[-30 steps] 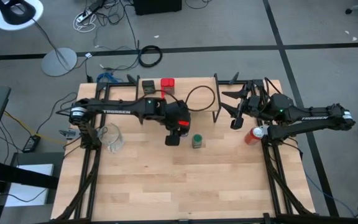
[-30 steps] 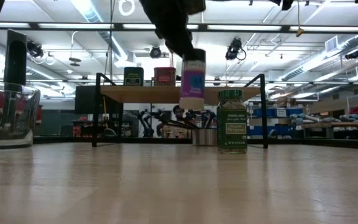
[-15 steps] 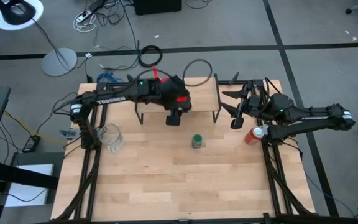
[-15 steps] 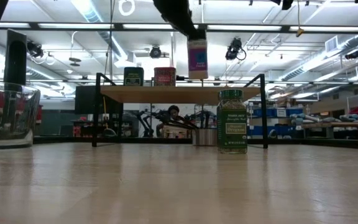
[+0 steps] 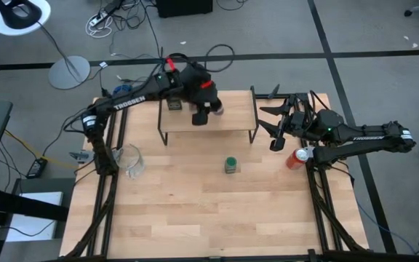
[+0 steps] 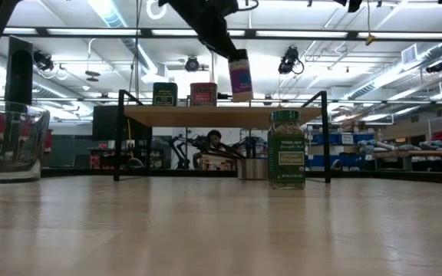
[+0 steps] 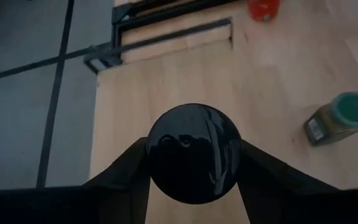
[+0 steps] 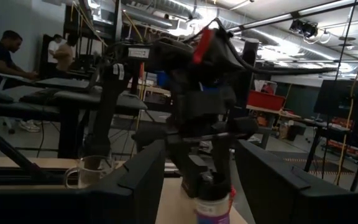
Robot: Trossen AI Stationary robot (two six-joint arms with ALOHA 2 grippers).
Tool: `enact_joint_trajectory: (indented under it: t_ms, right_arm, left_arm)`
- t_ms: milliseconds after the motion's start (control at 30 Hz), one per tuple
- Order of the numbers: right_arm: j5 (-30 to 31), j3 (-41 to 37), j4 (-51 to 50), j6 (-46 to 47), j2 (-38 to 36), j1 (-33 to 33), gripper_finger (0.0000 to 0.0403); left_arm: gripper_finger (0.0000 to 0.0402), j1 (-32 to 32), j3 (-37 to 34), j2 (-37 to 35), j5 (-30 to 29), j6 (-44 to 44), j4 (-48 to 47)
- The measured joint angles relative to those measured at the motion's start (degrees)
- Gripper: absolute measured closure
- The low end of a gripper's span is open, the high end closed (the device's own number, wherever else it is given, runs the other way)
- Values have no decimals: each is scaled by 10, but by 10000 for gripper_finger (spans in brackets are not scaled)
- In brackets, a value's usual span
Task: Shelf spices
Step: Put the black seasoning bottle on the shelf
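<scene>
The left hand [image 6: 232, 52] grips the purple jar [image 6: 241, 76] above the shelf [image 5: 231, 116], tilted for placing. The right hand [image 5: 273, 127] waits open at three o'clock.

A robotics lab: exposed ceiling ducts [image 6: 436, 54] and strip lights [image 6: 113, 15], cables [image 5: 122, 14] strewn over grey floor, workbenches [image 8: 36, 99] with people [image 8: 2, 53] seated behind the wooden surface [image 5: 217, 204].

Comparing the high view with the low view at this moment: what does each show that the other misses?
Only the high view shows the right gripper idle at the table's right edge. Only the low view shows the purple-labelled jar hanging tilted above the shelf top, beside the dark tin and red tin. Both show the green jar on the table.
</scene>
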Motion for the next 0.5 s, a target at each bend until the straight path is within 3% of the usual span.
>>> enact_joint_trajectory:
  t_ms: [500]
  right_arm:
    - [0,0,0,0,0,0,209]
  left_arm:
    - [214,56,0,18,64,2,7]
